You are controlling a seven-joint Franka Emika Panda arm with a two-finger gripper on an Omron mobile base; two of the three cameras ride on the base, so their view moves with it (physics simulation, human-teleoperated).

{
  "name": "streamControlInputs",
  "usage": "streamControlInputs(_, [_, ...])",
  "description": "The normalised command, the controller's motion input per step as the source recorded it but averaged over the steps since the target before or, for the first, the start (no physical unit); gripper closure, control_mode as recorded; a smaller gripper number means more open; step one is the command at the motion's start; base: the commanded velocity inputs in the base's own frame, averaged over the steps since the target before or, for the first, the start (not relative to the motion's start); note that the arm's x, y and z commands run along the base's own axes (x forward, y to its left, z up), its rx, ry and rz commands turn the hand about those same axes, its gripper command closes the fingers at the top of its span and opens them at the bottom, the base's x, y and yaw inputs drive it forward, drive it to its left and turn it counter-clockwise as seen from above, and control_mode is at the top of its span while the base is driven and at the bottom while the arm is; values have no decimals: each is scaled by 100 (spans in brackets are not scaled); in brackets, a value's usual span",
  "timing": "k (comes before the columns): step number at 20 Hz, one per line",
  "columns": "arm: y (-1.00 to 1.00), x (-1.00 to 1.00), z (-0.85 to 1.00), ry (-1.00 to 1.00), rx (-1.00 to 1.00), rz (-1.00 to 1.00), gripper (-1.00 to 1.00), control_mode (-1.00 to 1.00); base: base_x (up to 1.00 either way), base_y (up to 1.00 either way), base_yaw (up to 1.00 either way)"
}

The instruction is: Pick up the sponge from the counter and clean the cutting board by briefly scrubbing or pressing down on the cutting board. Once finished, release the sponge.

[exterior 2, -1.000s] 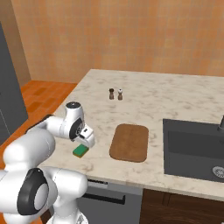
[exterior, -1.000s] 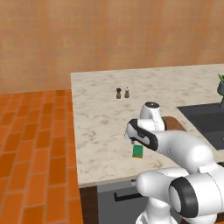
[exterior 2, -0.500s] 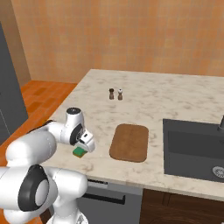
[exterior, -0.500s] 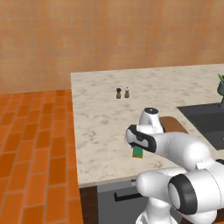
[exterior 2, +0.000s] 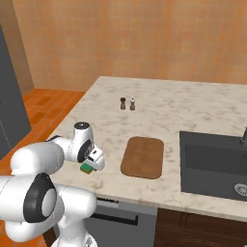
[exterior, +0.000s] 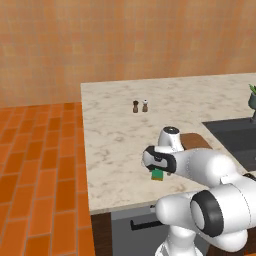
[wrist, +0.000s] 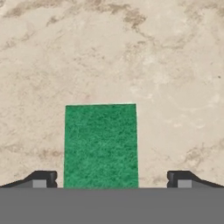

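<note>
Arm (exterior: 205,167): glossy white, built of thick rounded segments that swell into ball-like housings. Joints: dark grey to black discs and rings set into the white shells, the largest a round pale grey cap ringed in black on the lowest housing (exterior: 207,214). Wrist: a short white cylinder with a grey circular end cap (exterior 2: 82,127). Claw (exterior 2: 91,163): a blocky white body with dark panels. Fingertips (wrist: 41,178): two small, dark, squared tips, each with a lighter grey pad face.

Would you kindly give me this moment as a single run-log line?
phase: approach | gripper: open, above sponge | fingers: either side, not touching | sponge: flat on counter | cutting board: bare
</note>
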Motion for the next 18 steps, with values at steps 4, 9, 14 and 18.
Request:
streamControlInputs(4, [17, 9, 0, 0, -1, 0, -100, -100, 0, 0, 0])
streamControlInputs(9, [2, 12, -10, 0, 0, 0, -100, -100, 0, 0, 0])
streamControlInputs(14, [-11, 3, -14, 0, 0, 0, -100, -100, 0, 0, 0])
streamControlInputs(18, [0, 11, -13, 0, 0, 0, -100, -100, 0, 0, 0])
